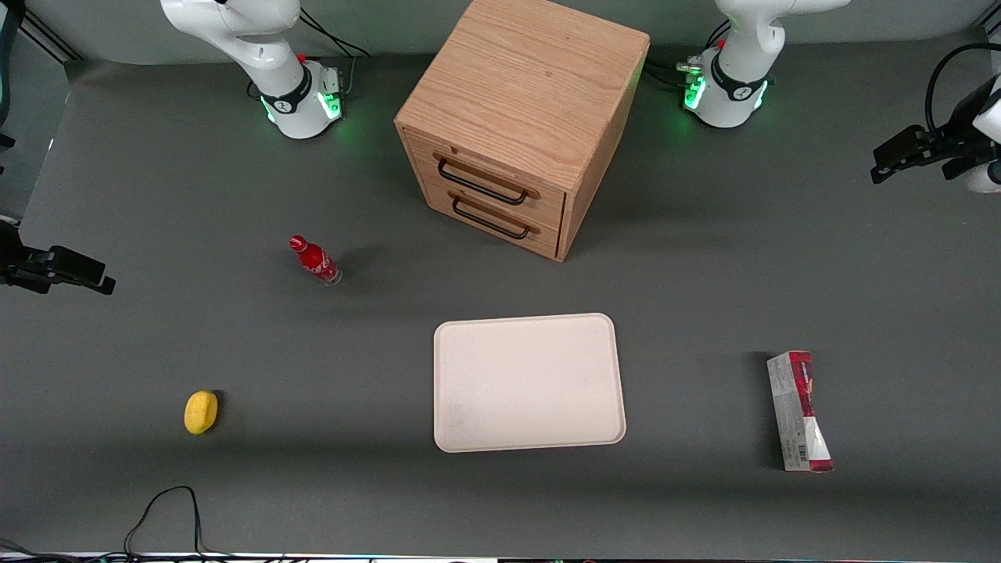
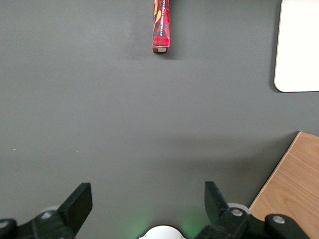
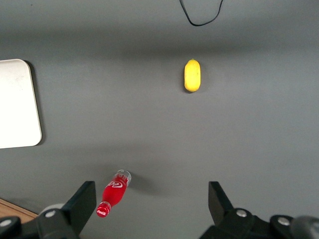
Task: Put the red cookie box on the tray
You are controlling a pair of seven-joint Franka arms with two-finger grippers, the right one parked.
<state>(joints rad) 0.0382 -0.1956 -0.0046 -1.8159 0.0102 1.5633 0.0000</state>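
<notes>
Left arm's black two-finger gripper (image 1: 887,166) held high near the working arm's end of the table, fingers (image 2: 77,203) spread wide apart, clamped on nothing — only bare dark grey table (image 2: 124,134) between them. Nearer the front camera than the gripper, and well apart from it: the long slim red-and-white cookie box (image 1: 799,411), lying flat on the table, grey-white printed side with barcode facing the tray, untouched. Farther toward the parked arm's end than both gripper and box: the flat cream-white rectangular tray (image 1: 529,382) with rounded corners, nothing on it. Between the two arm bases, the wooden two-drawer cabinet (image 1: 520,117), its black handles facing the front camera. Much farther from the gripper, toward the parked arm's end — a small red bottle (image 1: 315,259) and a yellow lemon-like fruit (image 1: 201,411).
</notes>
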